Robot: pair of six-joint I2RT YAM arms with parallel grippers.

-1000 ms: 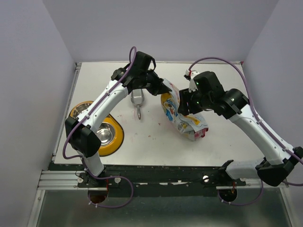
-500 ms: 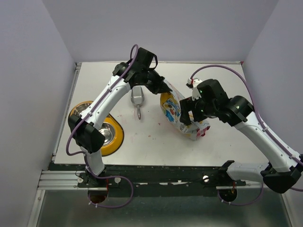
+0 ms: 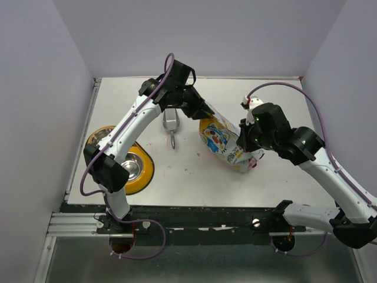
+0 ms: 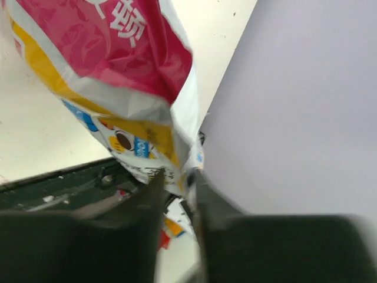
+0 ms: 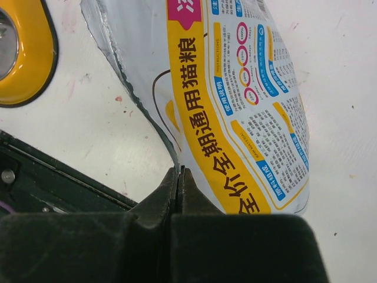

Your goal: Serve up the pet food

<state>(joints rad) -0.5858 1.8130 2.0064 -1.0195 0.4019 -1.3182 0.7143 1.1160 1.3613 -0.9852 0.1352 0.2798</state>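
Gripping the pet food bag point(image 3: 221, 141) at two edges, mid-desk point(image 3: 188, 177).
Nearly closed, the left pincer point(image 4: 177, 175) nips its top edge while the right pincer point(image 5: 178, 172) clamps tight on a side seam, probably to steady it for opening. The kibble is hidden inside; the metal scoop point(image 3: 170, 122) lies near and the yellow double-bowl feeder point(image 3: 150, 171) well apart.

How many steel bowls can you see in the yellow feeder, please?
2: the far bowl at the feeder's left end, the near bowl at its right end. The left arm crosses over both.
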